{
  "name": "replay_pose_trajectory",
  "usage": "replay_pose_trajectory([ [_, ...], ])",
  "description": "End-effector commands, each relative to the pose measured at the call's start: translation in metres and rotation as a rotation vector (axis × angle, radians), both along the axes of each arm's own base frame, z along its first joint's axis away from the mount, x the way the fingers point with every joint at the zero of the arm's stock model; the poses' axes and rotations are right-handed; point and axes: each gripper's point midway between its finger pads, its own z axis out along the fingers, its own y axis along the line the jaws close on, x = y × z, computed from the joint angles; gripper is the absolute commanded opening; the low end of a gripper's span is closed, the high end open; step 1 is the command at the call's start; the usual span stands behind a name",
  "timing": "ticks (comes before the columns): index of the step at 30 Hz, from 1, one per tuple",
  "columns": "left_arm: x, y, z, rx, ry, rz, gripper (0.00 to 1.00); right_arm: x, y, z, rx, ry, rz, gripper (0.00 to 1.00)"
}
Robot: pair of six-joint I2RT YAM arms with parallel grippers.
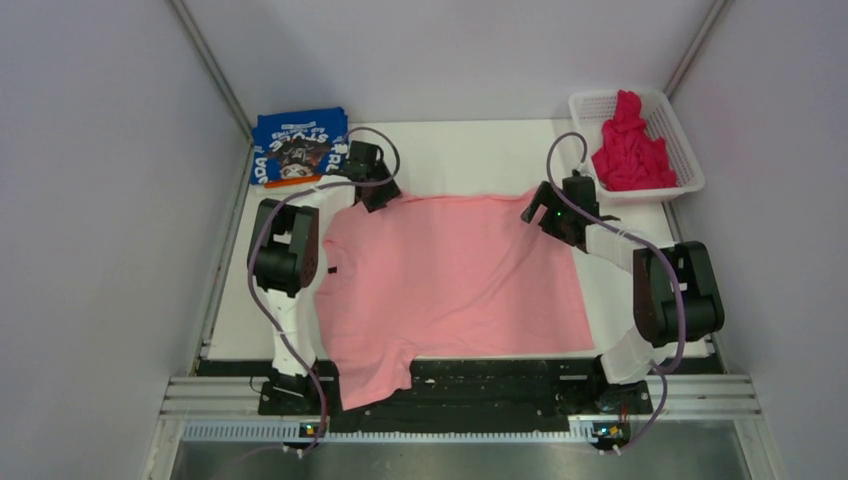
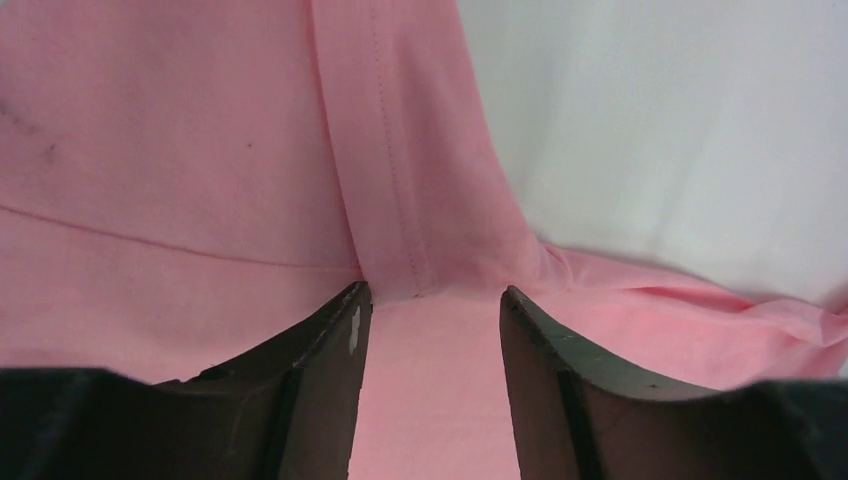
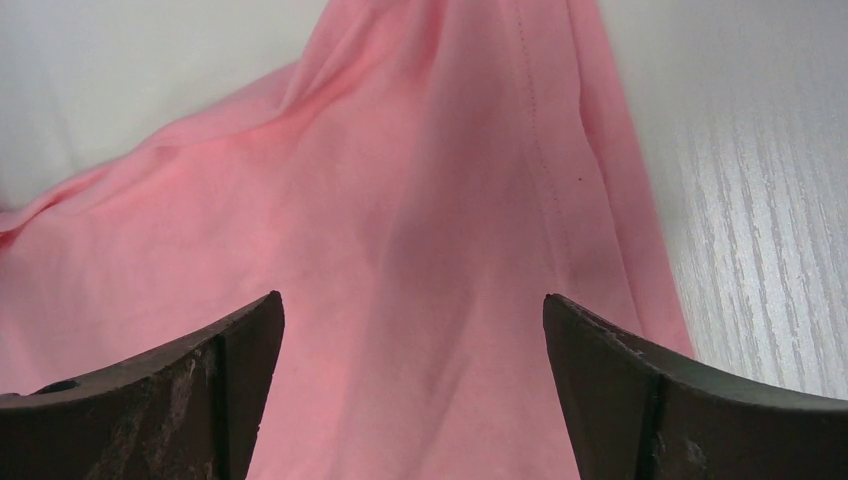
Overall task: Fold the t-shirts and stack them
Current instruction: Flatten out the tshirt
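My left gripper [image 2: 432, 300] stands with its two dark fingers [image 2: 330, 350] a little apart. They close on nothing, and pink cloth shows through the gap between them. A stitched hem band of the light pink t-shirt [image 1: 450, 280] runs straight away from that gap, and just past it on the right is bare white table [image 1: 460, 155]. My right gripper [image 3: 415, 300] is spread much wider, its jaws far to either side. It hangs above the same pink cloth, where another stitched seam runs up beside the shirt's edge, with the pale table surface to its right. From the camera above, both grippers sit at the far edge of the pink shirt, the left at its far left corner and the right at its far right corner. The shirt is spread flat across the middle of the table between my two arms. Its near left part hangs over the table's front edge onto the black base rail. The blue t-shirt [image 1: 298, 145], with white lettering and a dark print, lies folded at the far left corner of the table, just beyond my left gripper. The magenta t-shirt [image 1: 630, 145] is bunched in a heap inside the white mesh basket [image 1: 600, 98] at the far right corner, near my right gripper.
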Motion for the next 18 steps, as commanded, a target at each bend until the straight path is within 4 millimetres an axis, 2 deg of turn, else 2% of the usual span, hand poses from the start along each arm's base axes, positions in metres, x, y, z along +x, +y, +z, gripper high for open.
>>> replay_pose_trajectory([
  [1, 0.016, -0.001, 0.005, -0.008, -0.034, 0.013, 0.52, 0.006, 0.001, 0.002, -0.012, -0.009, -0.008, 0.99],
  [6, 0.020, 0.001, 0.001, 0.009, -0.027, 0.022, 0.42, 0.005, -0.002, -0.001, -0.025, 0.000, -0.019, 0.99],
  [12, 0.026, 0.010, 0.002, 0.057, -0.039, 0.049, 0.40, 0.006, -0.003, 0.001, -0.030, -0.004, -0.022, 0.99],
  [16, 0.032, 0.002, 0.002, 0.029, -0.041, 0.023, 0.27, 0.007, -0.004, 0.000, -0.037, -0.004, -0.027, 0.99],
  [18, 0.033, -0.006, 0.002, -0.007, -0.043, -0.002, 0.25, 0.007, -0.005, 0.000, -0.040, -0.003, -0.028, 0.99],
])
